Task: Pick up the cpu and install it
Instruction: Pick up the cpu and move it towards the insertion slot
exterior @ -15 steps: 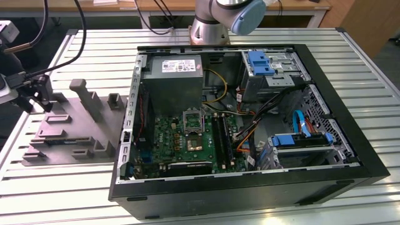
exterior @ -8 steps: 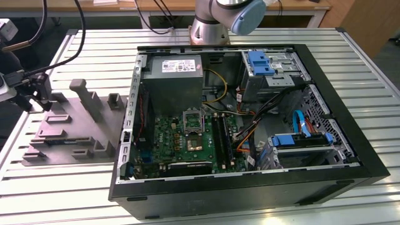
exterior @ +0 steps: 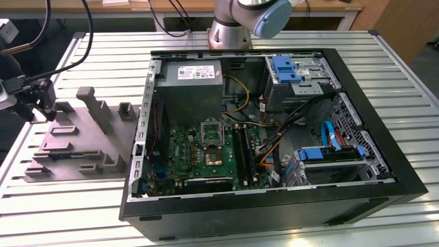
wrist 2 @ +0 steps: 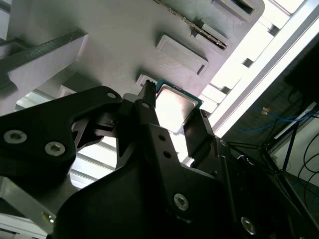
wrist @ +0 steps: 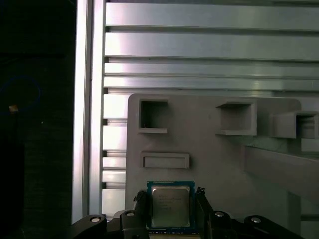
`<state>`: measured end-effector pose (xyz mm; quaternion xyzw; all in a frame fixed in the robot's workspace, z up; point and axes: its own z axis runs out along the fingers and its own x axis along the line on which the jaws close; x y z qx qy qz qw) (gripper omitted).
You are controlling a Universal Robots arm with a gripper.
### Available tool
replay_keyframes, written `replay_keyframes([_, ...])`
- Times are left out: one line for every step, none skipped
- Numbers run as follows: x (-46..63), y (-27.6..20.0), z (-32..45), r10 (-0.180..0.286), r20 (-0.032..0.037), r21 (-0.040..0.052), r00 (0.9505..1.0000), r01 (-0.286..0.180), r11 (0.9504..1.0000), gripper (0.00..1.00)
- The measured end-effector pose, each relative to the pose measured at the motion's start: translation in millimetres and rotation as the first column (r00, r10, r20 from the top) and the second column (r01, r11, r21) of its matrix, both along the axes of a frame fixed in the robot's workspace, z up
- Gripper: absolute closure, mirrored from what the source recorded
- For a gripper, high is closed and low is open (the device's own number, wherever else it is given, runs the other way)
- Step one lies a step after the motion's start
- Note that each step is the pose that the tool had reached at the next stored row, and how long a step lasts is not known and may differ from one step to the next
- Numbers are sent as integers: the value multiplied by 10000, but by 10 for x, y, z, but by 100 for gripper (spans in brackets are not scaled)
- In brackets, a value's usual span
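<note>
The cpu, a small square chip with a pale silver top and a teal rim, sits between the two black fingers of my gripper. The fingers meet two opposite edges of it, just above the grey plastic fixture block. The second wrist view shows the cpu caught the same way, one fingertip at its corner and the other against the far edge. In the exterior view my gripper hangs over the fixture block at the exterior view's left, and the cpu is hidden there.
An open black computer case lies on the slatted aluminium table. Inside are a green motherboard with its socket, a grey power supply, blue drive brackets and loose cables. Upright posts rise from the fixture block. The arm's base stands behind the case.
</note>
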<state>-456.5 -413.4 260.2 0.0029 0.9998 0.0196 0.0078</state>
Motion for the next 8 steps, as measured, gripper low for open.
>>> replay_keyframes([0, 0, 2, 0, 0, 0, 10000, 0, 10000, 53])
replay_keyframes([0, 0, 4, 0, 0, 0, 10000, 0, 10000, 53])
replay_keyframes([0, 0, 5, 0, 0, 0, 10000, 0, 10000, 53])
replay_keyframes([0, 0, 7, 0, 1, 0, 10000, 0, 10000, 53])
replay_keyframes([0, 0, 10, 0, 0, 0, 10000, 0, 10000, 53])
replay_keyframes([0, 0, 12, 0, 0, 0, 10000, 0, 10000, 53])
replay_keyframes([0, 0, 14, 0, 0, 0, 10000, 0, 10000, 53])
replay_keyframes([0, 0, 15, 0, 0, 0, 10000, 0, 10000, 53])
